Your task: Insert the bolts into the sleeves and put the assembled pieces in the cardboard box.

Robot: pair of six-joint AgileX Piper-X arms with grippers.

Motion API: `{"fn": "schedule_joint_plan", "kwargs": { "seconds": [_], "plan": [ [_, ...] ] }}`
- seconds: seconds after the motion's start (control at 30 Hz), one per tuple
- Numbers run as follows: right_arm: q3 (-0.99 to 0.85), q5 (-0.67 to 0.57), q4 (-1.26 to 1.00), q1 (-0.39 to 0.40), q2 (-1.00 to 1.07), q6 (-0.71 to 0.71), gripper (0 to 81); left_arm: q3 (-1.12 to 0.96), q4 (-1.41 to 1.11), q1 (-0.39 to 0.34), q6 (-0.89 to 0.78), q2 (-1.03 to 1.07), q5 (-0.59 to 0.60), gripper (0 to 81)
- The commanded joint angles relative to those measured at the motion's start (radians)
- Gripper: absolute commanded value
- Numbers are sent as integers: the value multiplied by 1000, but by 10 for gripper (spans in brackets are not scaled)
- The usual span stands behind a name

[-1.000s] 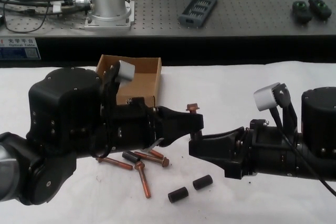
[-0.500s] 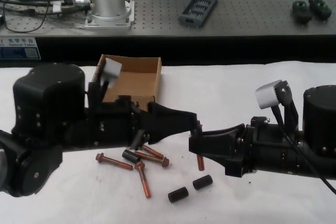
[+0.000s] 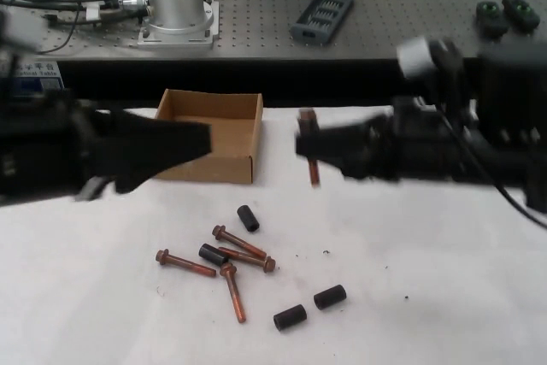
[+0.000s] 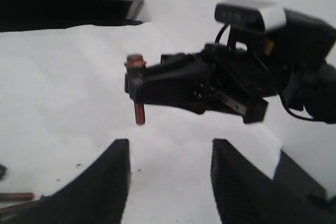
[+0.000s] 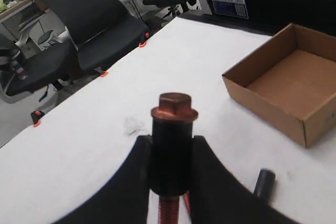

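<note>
My R claw (image 5: pixel 171 167) is clamped on sleeve (image 5: pixel 170 148) w/ bolt (image 5: pixel 174 107) through it, upright, off the cloth, near cardboard box (image 3: pixel 231 168). L claw (image 4: pixel 169 149) fingers apart, empty. Loose bolts (image 3: pixel 184 262) + sleeves (image 3: pixel 329 297) on cloth.

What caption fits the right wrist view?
Right gripper clamps an assembled bolt and sleeve, cardboard box beyond.

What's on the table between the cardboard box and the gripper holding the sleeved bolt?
Nothing: the high view shows bare white cloth between the cardboard box and the right gripper holding the sleeved bolt.
</note>
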Motion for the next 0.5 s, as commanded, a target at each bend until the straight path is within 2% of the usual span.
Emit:
{"fn": "schedule_joint_plan", "kwargs": {
  "seconds": [0.0,0.2,0.37,0.47],
  "plan": [
    [-92,1,29,-8,29,-15,50,-4,339,3,167,-244,-245,342],
    [-402,-1,173,-5,299,-15,50,-4,580,3,171,-422,-352,214],
    [-610,3,273,-5,457,-15,50,-4,625,3,171,-455,-353,112],
    [-694,7,294,-5,534,-12,50,-4,655,3,171,-455,-353,82]
  ]
}}
